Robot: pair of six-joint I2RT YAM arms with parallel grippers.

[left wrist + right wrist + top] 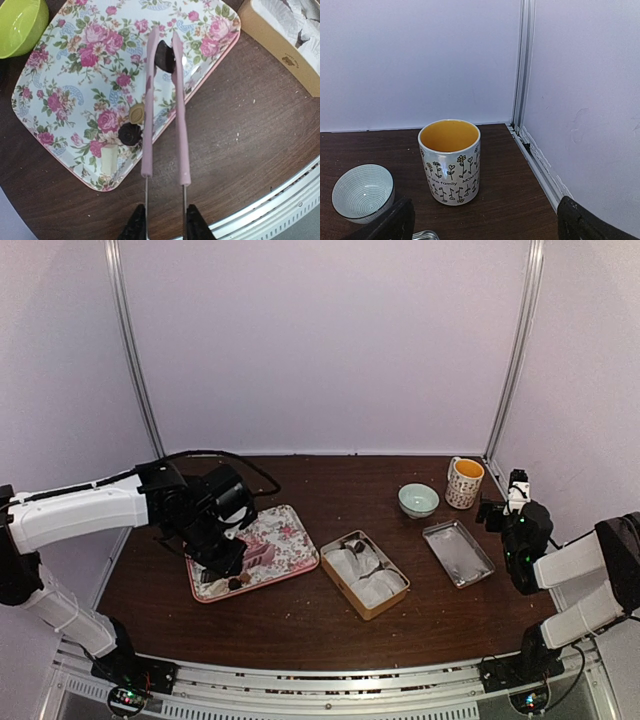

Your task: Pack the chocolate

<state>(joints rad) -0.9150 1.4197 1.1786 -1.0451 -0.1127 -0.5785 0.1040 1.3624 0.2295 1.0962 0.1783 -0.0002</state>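
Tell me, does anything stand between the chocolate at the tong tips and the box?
Nothing visible does: beyond the floral tray, only table lies between the dark chocolate and the box.

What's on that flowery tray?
Four chocolate pieces: a dark piece between the pink tongs, plus a tan piece, another dark piece and a whitish piece. The tongs hide some tray.

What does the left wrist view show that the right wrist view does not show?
Only the left wrist view: the flowered tray, pink tongs with a dark chocolate between the tips, more chocolates on the tray, a green bowl and a box. Only the right wrist view: a mug with a yellow inside and a small pale bowl. Both: the brown table.
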